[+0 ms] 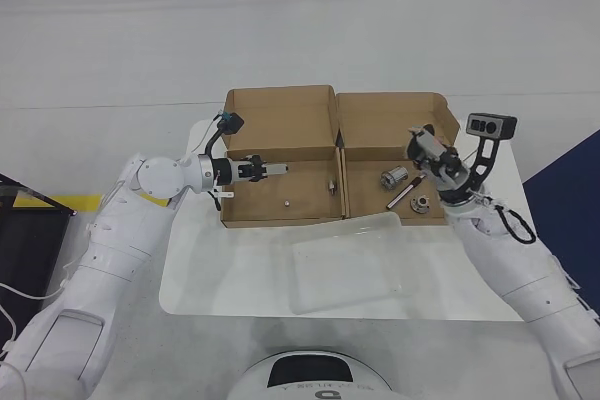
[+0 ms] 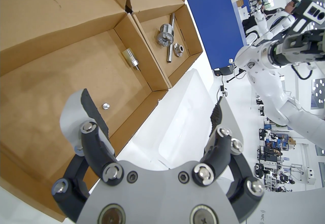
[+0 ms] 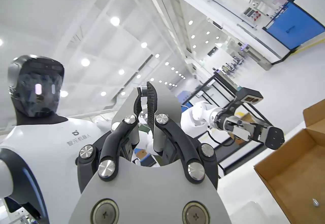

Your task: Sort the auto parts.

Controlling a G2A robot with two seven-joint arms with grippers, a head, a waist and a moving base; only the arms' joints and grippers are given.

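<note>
Two small steel parts, bolt [image 2: 105,106] and stud [image 2: 132,58], lie in the left box [image 1: 250,205], where our left pincer [image 2: 152,98] hangs wide open; hard and slick, we judge, so grip across shanks. Right pincer [image 3: 146,93] pinches a disc [image 3: 143,88].

Operator: What did the right gripper [image 3: 146,94] hold?
Technician: A metal piece [image 3: 143,88], mostly hidden between the pads; its type could not be determined.
Operator: And the left box [image 2: 50,70]?
Technician: It was cut off at the left wrist view's edge. From above, its small part [image 1: 287,203] was too small to identify.
</note>
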